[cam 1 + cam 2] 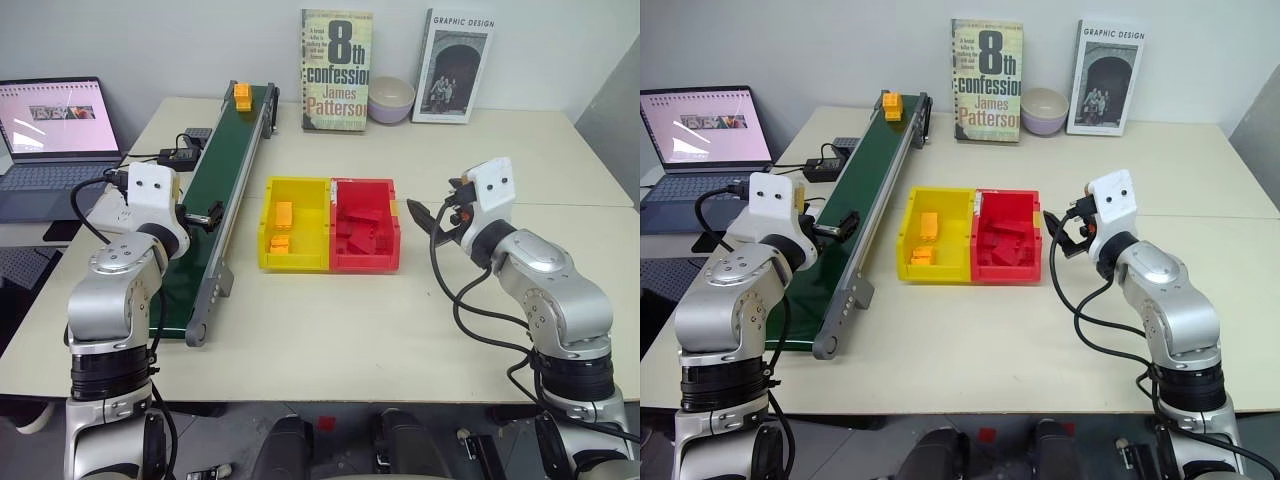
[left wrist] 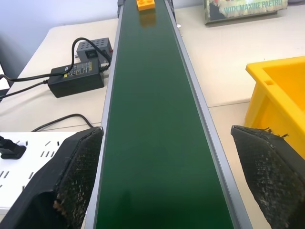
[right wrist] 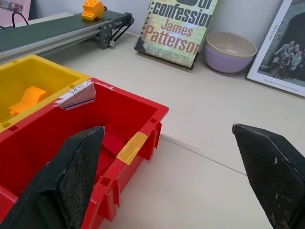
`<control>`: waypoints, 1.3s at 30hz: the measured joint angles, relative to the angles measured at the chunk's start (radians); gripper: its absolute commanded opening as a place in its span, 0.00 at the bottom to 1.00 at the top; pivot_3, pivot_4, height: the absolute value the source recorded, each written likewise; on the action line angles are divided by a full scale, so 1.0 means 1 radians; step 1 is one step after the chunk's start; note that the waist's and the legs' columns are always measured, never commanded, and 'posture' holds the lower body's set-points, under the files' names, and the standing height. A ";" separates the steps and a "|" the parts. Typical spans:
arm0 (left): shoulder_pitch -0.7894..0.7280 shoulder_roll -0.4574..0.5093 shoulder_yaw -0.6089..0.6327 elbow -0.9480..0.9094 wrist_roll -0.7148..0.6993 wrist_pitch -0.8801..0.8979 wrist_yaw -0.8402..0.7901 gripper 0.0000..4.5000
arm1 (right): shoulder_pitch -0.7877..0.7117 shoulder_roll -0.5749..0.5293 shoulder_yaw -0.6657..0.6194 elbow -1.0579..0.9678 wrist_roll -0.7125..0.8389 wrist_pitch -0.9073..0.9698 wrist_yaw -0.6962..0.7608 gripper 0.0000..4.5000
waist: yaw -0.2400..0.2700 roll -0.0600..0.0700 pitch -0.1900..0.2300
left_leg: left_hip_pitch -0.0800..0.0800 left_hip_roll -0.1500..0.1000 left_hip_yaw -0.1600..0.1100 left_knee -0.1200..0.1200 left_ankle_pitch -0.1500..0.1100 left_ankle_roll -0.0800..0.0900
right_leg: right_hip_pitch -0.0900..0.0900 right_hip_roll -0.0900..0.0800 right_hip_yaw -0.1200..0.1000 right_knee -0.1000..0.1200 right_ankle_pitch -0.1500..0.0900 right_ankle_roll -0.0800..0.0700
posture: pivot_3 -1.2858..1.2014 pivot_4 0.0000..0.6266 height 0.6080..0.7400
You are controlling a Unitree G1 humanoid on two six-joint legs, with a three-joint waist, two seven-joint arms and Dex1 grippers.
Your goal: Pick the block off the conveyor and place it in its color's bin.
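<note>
The block [image 1: 242, 96], a small yellow-orange studded brick, sits at the far end of the conveyor [image 1: 225, 170], a long dark green belt with grey rails. My left gripper [image 1: 205, 213] hovers open over the near half of the belt, well short of the block [image 2: 146, 4], with nothing between its fingers [image 2: 76, 167]. The yellow bin [image 1: 295, 258] stands right of the belt, joined to a red one [image 1: 365, 260]; it holds like yellow-orange bricks. My right gripper [image 1: 432, 205] hangs open and empty just right of the red bin [image 3: 138, 119].
A laptop [image 1: 55, 140] stands at the table's left. A power adapter [image 1: 180, 157] with cables and a white power strip [image 2: 28, 157] lie left of the belt. Two books [image 1: 336, 70] [image 1: 455, 65] and a bowl [image 1: 390, 98] line the back wall. The red bin holds red bricks.
</note>
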 measured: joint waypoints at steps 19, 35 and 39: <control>0.032 -0.061 0.056 -0.042 -0.010 0.018 0.090 0.99 | -0.080 -0.052 0.013 0.033 0.088 -0.042 0.230 1.00 | 0.000 0.000 0.000 | 0.000 0.000 -0.001 0.000 0.000 0.000 | 0.000 0.000 0.000 0.000 0.000 0.000 | 0.52 0.24 1.00; 0.098 -0.111 0.058 -0.122 -0.007 -0.005 0.131 0.99 | -0.126 -0.093 0.062 0.026 0.295 -0.049 0.548 1.00 | 0.000 0.000 0.000 | 0.000 0.000 -0.001 0.000 0.000 0.000 | 0.001 -0.001 0.000 -0.001 0.000 0.000 | 0.52 0.24 1.00; 0.095 -0.111 0.058 -0.115 -0.008 -0.009 0.130 0.99 | -0.126 -0.093 0.062 0.007 0.320 -0.043 0.549 1.00 | 0.001 0.000 0.000 | 0.000 0.001 -0.002 0.000 0.000 0.000 | 0.001 -0.001 0.000 -0.001 0.000 0.000 | 0.52 0.24 1.00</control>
